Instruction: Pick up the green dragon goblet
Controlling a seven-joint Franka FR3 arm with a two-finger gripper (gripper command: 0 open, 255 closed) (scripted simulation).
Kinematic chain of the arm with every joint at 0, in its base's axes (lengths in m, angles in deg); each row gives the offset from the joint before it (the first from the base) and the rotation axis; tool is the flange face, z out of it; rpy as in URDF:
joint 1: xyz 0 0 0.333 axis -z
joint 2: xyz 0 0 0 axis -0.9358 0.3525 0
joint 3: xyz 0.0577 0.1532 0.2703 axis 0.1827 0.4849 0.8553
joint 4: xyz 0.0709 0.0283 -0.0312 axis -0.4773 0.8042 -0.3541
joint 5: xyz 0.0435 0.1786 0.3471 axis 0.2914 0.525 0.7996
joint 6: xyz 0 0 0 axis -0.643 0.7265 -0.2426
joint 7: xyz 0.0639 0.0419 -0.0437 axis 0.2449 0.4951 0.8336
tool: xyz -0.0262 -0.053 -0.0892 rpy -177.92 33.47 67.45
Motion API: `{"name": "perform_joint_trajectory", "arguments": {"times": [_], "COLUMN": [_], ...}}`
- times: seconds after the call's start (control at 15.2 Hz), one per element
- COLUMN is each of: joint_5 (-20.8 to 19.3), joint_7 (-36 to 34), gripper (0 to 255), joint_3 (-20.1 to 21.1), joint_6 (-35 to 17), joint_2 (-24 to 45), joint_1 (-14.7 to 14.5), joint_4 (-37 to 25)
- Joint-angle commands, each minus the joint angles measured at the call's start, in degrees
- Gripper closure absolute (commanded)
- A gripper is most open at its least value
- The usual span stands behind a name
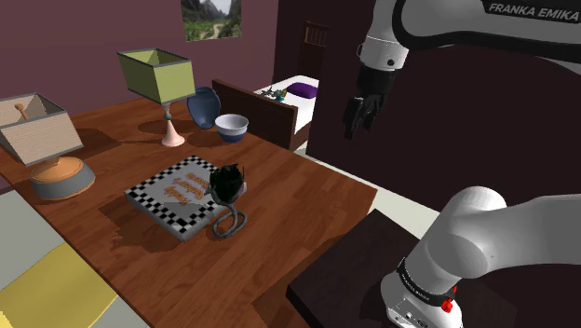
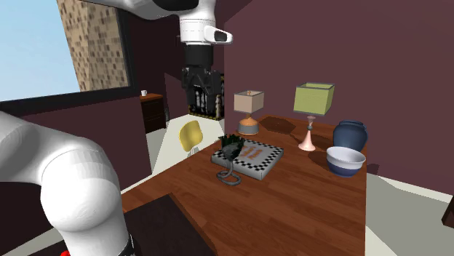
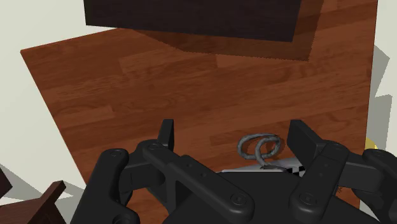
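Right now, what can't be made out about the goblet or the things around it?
- Wrist view: the goblet cup is hidden behind the body of the gripper; its coiled base shows.
- Shoulder view: the goblet's dragon detail is too dark and small.
- Second exterior view: the print on the checkered board is too small to read.

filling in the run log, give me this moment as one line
phase: approach | jaws: open, empty, raised above table | goblet: upright beside checkered board, untouched

Wooden table (image 1: 307, 200) holds board (image 1: 172, 191), goblet (image 1: 227, 184), bowl (image 1: 232, 126), vase (image 1: 202, 104).
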Motion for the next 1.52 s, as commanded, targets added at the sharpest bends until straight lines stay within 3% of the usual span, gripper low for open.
{"name": "perform_joint_trajectory", "arguments": {"times": [0.0,0.79,1.45], "joint_5": [0.0,1.6,-4.9], "joint_7": [0.0,-8.1,-17.6], "gripper": [0,0,0], "joint_3": [0.0,10.1,17.3], "joint_6": [0.0,-19.2,-30.2], "joint_2": [0.0,19.7,40.7], "joint_1": [0.0,-2.3,-2.9], "joint_4": [0.0,-2.2,-12.4]}}
